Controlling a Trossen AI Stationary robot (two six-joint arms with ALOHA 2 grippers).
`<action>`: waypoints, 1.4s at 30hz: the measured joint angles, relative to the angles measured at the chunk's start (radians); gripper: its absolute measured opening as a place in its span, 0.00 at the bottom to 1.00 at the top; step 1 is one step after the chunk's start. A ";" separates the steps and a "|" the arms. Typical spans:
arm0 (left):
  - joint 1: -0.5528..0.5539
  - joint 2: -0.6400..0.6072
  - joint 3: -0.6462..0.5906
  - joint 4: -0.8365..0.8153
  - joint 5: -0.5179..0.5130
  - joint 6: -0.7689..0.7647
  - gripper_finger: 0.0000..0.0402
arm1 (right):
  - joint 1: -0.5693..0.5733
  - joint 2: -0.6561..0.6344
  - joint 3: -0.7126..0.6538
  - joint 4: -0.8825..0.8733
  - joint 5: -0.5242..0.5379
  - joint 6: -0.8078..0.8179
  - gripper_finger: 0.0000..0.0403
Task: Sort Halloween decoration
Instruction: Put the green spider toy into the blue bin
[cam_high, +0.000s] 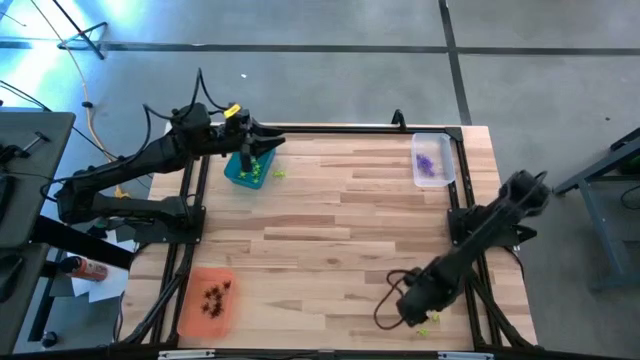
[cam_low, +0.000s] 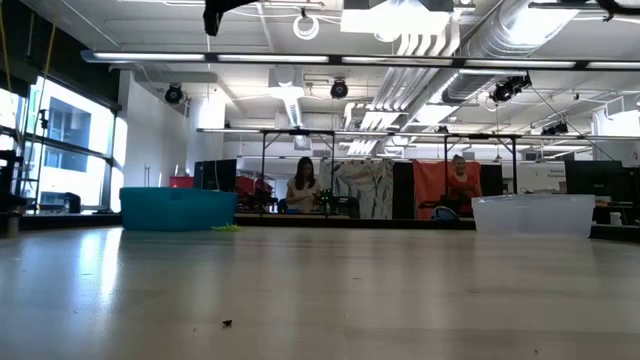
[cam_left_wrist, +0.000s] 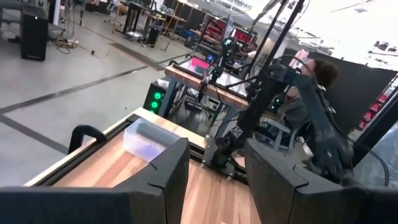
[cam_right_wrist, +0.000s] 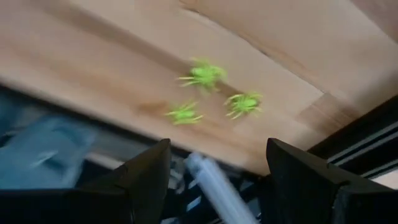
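right gripper (cam_right_wrist: 214, 165), jaws apart, hangs at the table's (cam_high: 350, 215) corner edge; three lime green trinkets (cam_right_wrist: 205, 74) lie blurred just beyond. left gripper (cam_left_wrist: 214, 171) jaws apart too, nothing between.

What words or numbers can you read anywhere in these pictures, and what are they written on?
None can be read.
teal tray, clear tray, orange tray: no label shows.
lime green spiders by the right gripper: plain, no print.
left gripper: plain dark fingers, no marking.
Room gear behind the table: anything printed there is too small or blurred to read.
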 joint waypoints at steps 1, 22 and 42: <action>0.000 0.001 0.000 -0.001 0.000 0.000 0.34 | 0.011 0.031 0.000 0.000 -0.004 0.006 0.64; 0.000 0.001 0.000 -0.005 0.000 -0.002 0.34 | 0.003 0.251 0.005 0.058 0.006 -0.017 0.62; 0.001 0.001 0.000 -0.005 -0.008 0.000 0.34 | 0.000 0.247 0.002 0.028 0.087 -0.154 0.02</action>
